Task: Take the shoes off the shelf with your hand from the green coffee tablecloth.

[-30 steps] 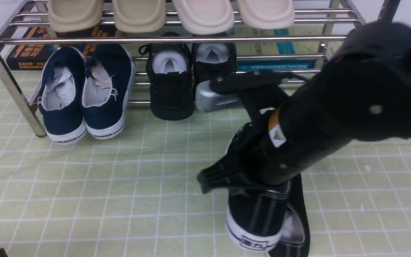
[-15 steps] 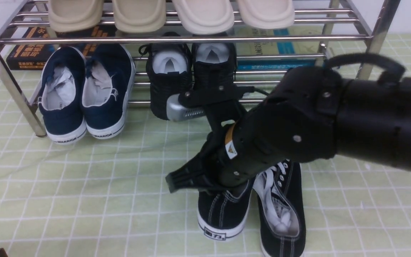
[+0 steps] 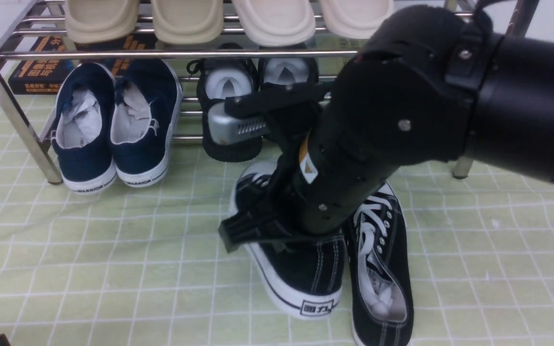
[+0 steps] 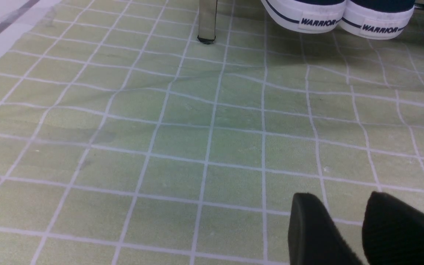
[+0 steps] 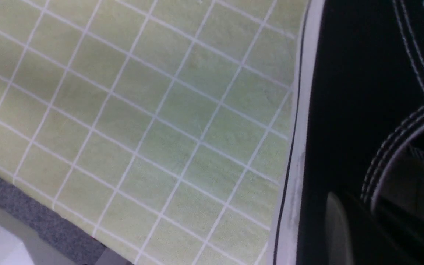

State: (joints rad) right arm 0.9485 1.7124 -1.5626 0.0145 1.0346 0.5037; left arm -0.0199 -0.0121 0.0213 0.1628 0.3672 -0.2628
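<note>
A pair of black canvas shoes with white soles is in front of the steel shelf [image 3: 171,54], over the pale green checked cloth [image 3: 137,269], toward the side of the cloth at the robot's right. The right hand [image 5: 344,208] is closed, its tips nearly together on the collar of the left shoe [image 3: 325,274]; the grip seems to pinch the thin fabric, though the view there is dark and blurred. That shoe is angled, its heel label facing the robot, and the arm covers its middle. The right shoe [image 3: 387,250] is just beside it, laces showing, its toe toward the shelf and its heel toward the cloth's near edge.

The left hand [image 4: 339,208] is slightly open, a narrow gap between its tips and nothing in its grasp, above the cloth's near left part.

On the shelf's lower tier are a navy pair [image 3: 87,163] near its left corner post and a dark pair [image 3: 231,125] nearer the middle, with books [image 3: 39,77] behind. Four beige clogs [image 3: 101,21] line the upper tier.
</note>
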